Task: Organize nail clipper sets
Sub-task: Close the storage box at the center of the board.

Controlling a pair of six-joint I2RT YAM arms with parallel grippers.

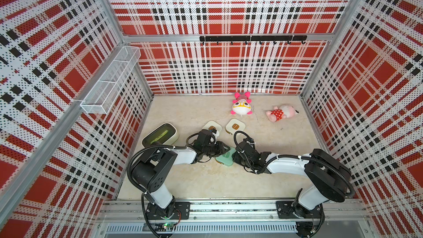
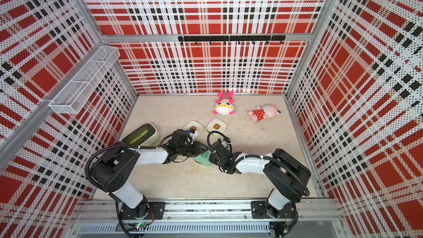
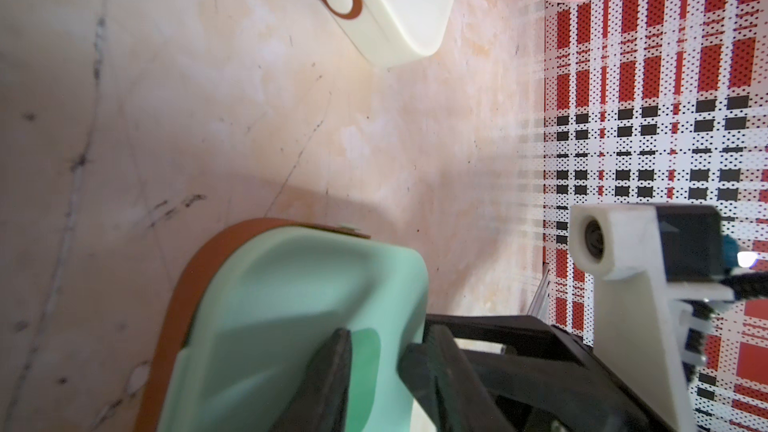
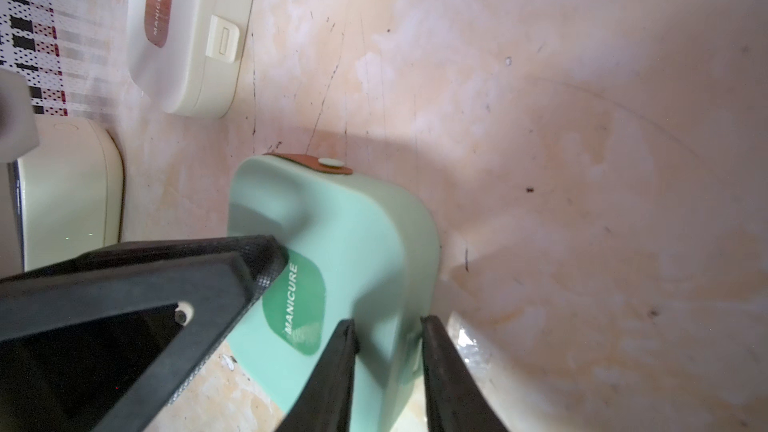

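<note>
Mint case (image 1: 225,156): mid-table, between the two arms, lid closed, brown strap snapped over one edge. It looks slightly tilted; whether it is clear of the table cannot be told.

Left gripper (image 3: 386,342): jaws narrowed onto one edge of the mint case, one finger on the labelled lid and one underneath. Right gripper (image 4: 388,326): same pinch on the opposite edge, with the fingers straddling the rim. Both have hold of the case and nothing else.

Step in hand, judged: a two-handed hold, either to open the case or to reposition it.
- If opening, one arm should anchor the base while the other works the lid near the strap; pulling both ways at once risks a slip.
- Both pinches sit near the edge, so pressure should stay even and motion slow.

Containers:
- Mint case: contents hidden.
- Two cream cases (image 1: 212,126) (image 1: 235,126): just behind the mint case, side by side, closed, contents hidden.
- Cream bin (image 1: 175,135): left of the mint case, dark green inside; a pale streak there may be an object or a reflection.
- No loose clippers in view.

Plush toys (image 1: 242,106) (image 1: 281,113): well behind the mint case.
</note>
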